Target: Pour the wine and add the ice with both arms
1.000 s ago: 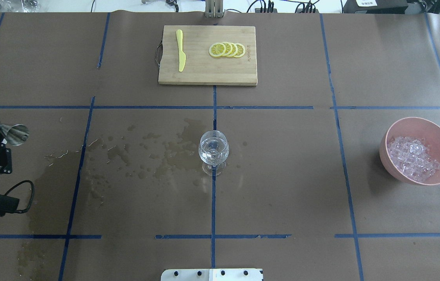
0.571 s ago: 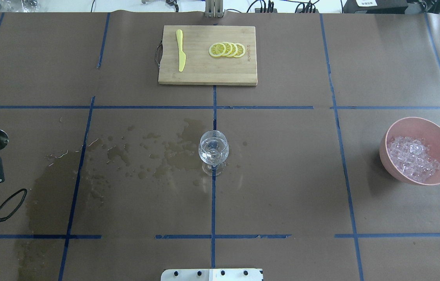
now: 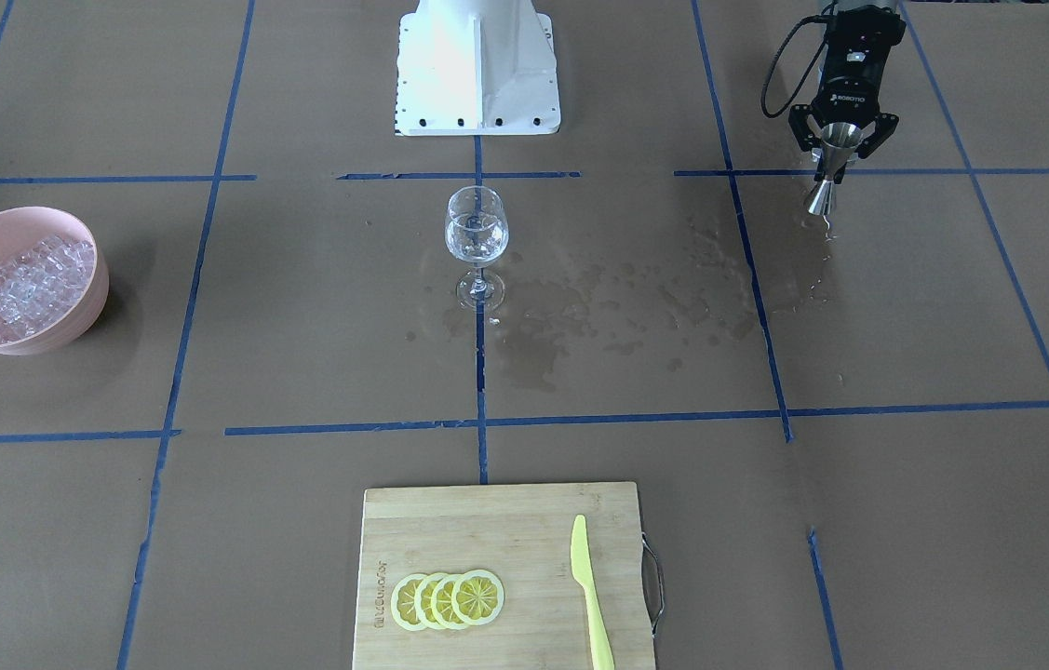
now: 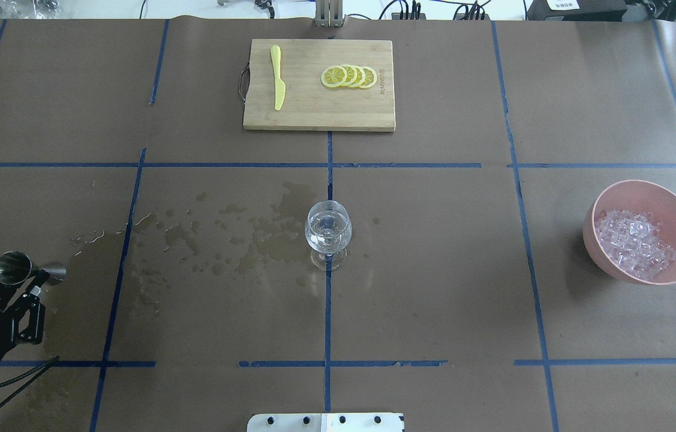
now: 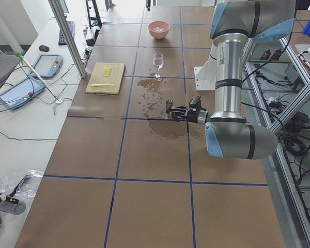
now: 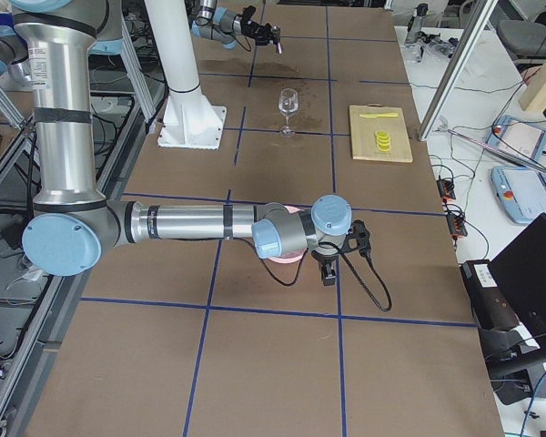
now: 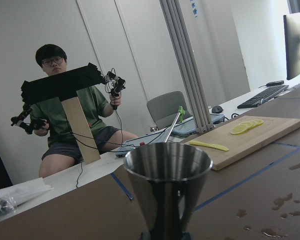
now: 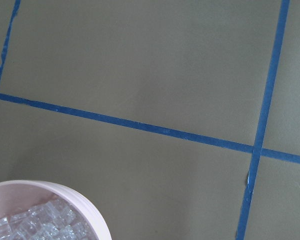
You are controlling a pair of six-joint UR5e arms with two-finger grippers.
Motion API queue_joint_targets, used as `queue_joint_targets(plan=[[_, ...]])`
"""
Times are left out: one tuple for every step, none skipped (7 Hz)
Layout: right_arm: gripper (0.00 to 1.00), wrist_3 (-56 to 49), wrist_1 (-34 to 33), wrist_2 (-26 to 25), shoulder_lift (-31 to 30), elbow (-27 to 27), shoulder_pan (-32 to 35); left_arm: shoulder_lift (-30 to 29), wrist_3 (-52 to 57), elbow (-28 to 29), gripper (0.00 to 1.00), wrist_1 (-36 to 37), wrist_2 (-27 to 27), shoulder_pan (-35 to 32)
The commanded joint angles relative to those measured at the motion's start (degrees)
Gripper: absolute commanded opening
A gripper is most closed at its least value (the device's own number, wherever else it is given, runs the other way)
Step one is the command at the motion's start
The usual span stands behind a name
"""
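wine (image 4: 327,230) in glass (image 4: 328,259), table centre, pour judged done | ice (image 4: 634,243) all in bowl (image 4: 649,188), at right, none in glass, that step left | left gripper (image 3: 839,147) clamped on jigger (image 3: 824,197), upright, near left, well apart from glass | right gripper (image 6: 328,270) beside bowl, jaws: cannot tell

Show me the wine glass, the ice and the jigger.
wine glass (image 4: 328,231), overhead exterior view, on its bowl.
ice (image 4: 634,245), overhead exterior view, middle of the heap.
jigger (image 3: 829,172), exterior front-facing view, on its narrow waist.
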Motion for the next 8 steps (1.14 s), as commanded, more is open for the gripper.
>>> queue_joint_targets(plan=[[1.00,0.0,0.0,0.0,-0.1,-0.1,0.0,0.2,-5.8,0.9,0.00,-0.1,0.2,0.7],[1.00,0.0,0.0,0.0,-0.2,-0.2,-0.1,0.1,-15.4,1.4,0.00,0.0,0.2,1.3],[1.00,0.0,0.0,0.0,-0.1,-0.3,-0.1,0.1,-16.1,4.9,0.00,0.1,0.1,2.2],[1.00,0.0,0.0,0.0,0.1,-0.4,-0.1,0.4,-16.1,7.1,0.00,0.1,-0.4,2.4],[1.00,0.1,0.0,0.0,0.1,-0.4,-0.1,1.2,-16.0,8.5,0.00,0.4,-1.4,2.4],[1.00,0.1,0.0,0.0,0.0,-0.5,0.0,3.3,-16.0,9.5,0.00,0.9,-1.9,2.3],[1.00,0.1,0.0,0.0,-0.3,-0.4,0.0,7.2,-15.3,9.5,0.00,3.1,-2.4,2.3],[1.00,0.1,0.0,0.0,-0.4,-0.3,-0.1,7.2,-15.4,9.5,0.00,4.3,-2.5,2.4]])
